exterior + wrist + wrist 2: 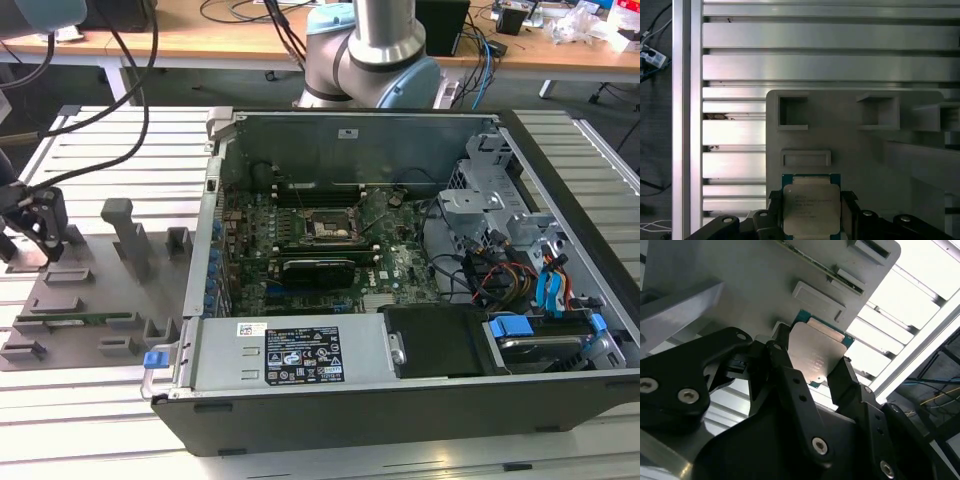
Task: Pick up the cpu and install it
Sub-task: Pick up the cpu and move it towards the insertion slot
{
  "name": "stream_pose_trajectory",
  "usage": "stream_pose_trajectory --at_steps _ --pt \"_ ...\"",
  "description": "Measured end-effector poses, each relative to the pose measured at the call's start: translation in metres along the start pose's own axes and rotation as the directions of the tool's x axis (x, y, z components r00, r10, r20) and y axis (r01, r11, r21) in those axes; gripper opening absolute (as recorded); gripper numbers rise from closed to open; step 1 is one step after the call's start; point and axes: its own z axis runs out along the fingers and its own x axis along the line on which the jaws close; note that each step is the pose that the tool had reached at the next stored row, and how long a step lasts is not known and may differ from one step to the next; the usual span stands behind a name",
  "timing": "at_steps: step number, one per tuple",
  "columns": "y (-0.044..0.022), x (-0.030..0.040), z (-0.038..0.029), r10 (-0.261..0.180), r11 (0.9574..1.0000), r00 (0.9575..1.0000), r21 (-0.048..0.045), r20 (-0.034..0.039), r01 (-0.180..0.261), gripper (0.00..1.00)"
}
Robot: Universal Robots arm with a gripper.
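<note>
At the far left of the exterior view, the black hand [35, 228] hangs low over a grey fixture plate [100, 300], which lies on the slatted metal surface [100, 130]. Upright grey blocks and shallow pockets stand across that plate.

In both wrist views the cpu [811, 207] sits between the two black fingers [774, 200], its silvery top plate up and a green board edge showing round it. In the second wrist view the hand [812, 365] has one finger against each of two opposite sides of the cpu [817, 357]. It appears to be closed on the chip, though the contact is partly shadowed. The chip is near one edge of the plate [850, 150], just beside a low raised rectangular frame [806, 157].

Further to the exterior view's right lies the open computer case [400, 400]. Its motherboard is exposed, with the black socket frame [330, 228] in the middle and a long black expansion card [318, 268] just in front of it. Behind the case rises the arm [385, 40]. At the case's right end are a metal drive cage [470, 215] and blue cables [555, 290], well apart from the hand.
</note>
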Motion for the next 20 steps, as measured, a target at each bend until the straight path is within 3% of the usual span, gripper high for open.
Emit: stream_pose_trajectory --at_steps 3,20 --pt "0.0000 -0.0001 -0.0043 0.000 1.0000 1.0000 0.0000 0.0000 0.000 0.55" --pt "0.0005 -0.0009 -0.0460 0.000 1.0000 1.0000 -0.0001 0.0000 0.000 0.55"
